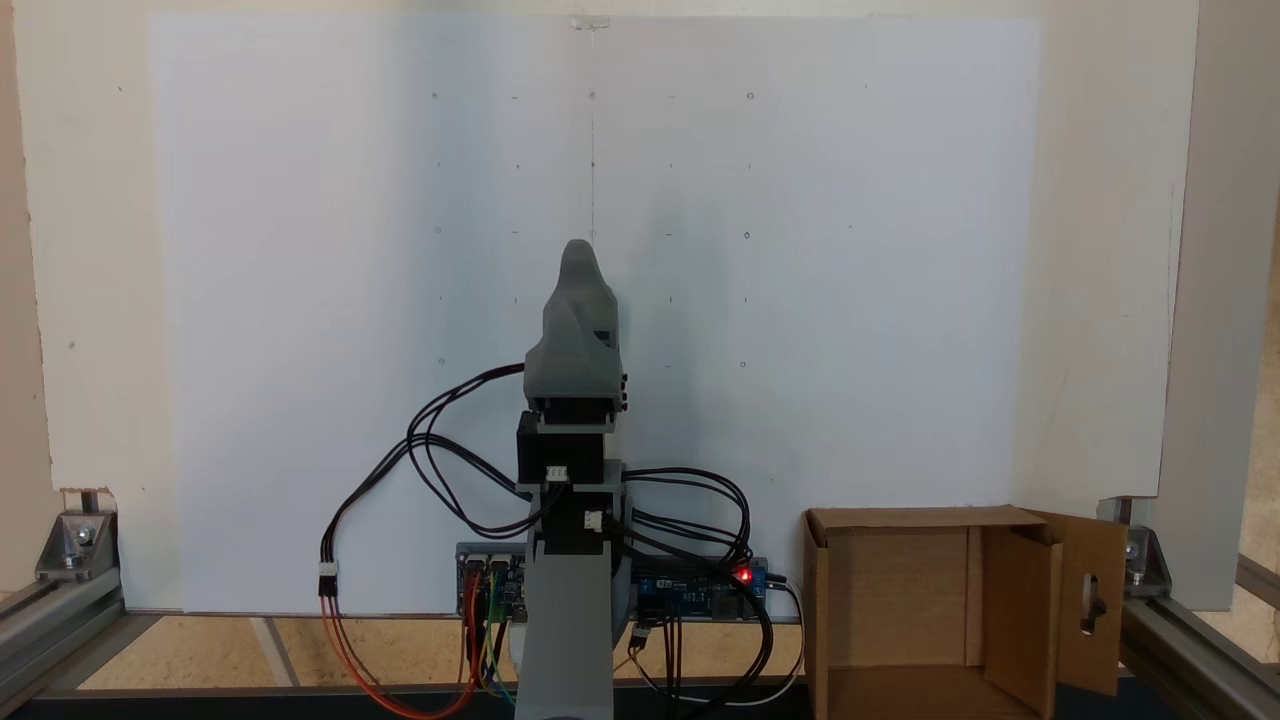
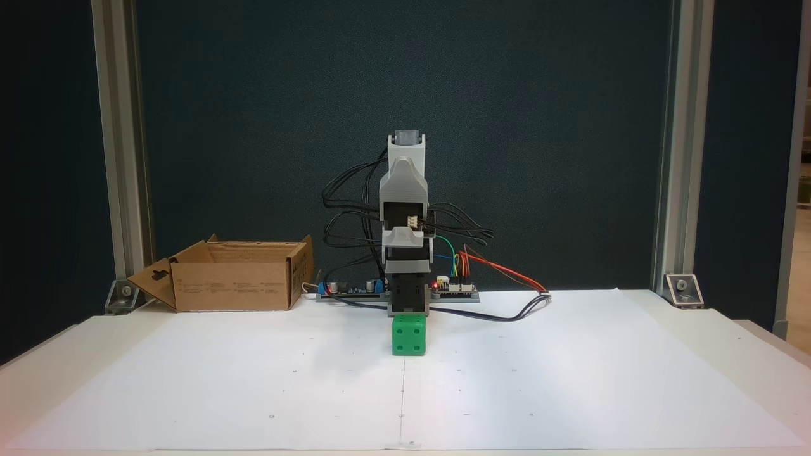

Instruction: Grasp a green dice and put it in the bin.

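Green dice (image 2: 408,335) sits mid-worktop on white paper straight in front of the arm's base, gripper (image 1: 578,250) folded directly above it, jaw state unclear; bin (image 2: 230,277) at a rear corner.

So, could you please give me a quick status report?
Pincer raised, state unclear. Die on paper in front of arm, untouched. Box open beside base. Nothing blocking.

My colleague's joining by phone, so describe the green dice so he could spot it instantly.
Find the white paper sheet covering the table, then the grey arm at its middle. The green dice sits on the paper directly before the arm's base: the one bright green thing, far smaller than the cardboard box.
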